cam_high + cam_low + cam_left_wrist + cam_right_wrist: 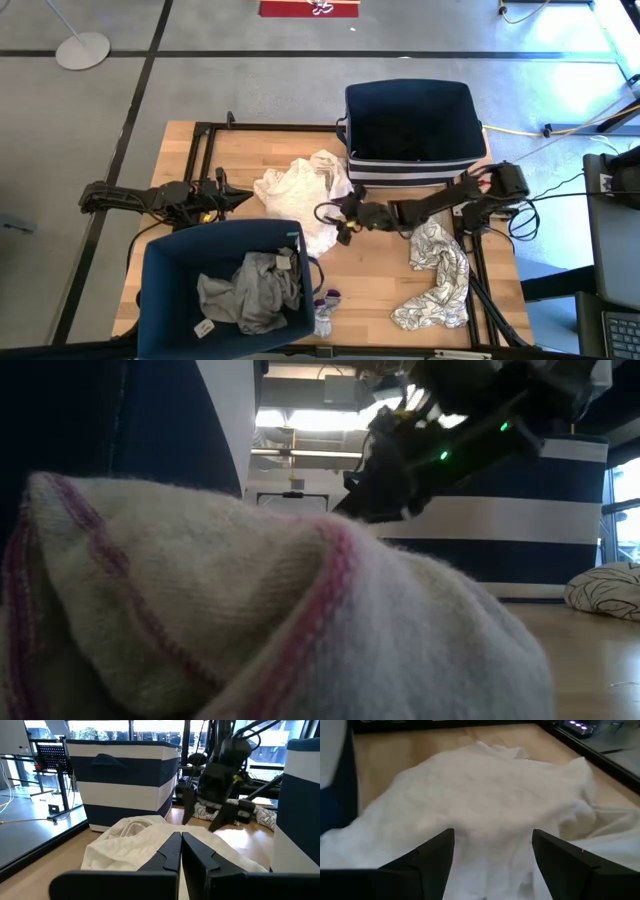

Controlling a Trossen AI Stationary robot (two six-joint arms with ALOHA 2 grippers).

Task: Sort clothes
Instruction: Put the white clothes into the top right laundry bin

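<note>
High view: the right gripper (335,222) reaches across the middle of the desk (380,290) and hangs at the edge of the white garment (305,195), its 2 fingers spread apart with nothing between them; the right wrist view shows the same white cloth (490,795) lying just beyond the open fingers (427,857). The left gripper (240,199) waits near the desk's left edge, its fingers (172,847) pressed together and empty, pointing at the white garment.

The white garment lies crumpled at the desk's centre, between 2 navy bins. The far bin (412,130) stands at the far edge; the near bin (165,300) at the near left corner holds a grey garment (250,292). A printed white garment (435,275) lies by the desk's right edge. A small pink-trimmed piece (250,630) lies at the near edge, beside the near bin.
</note>
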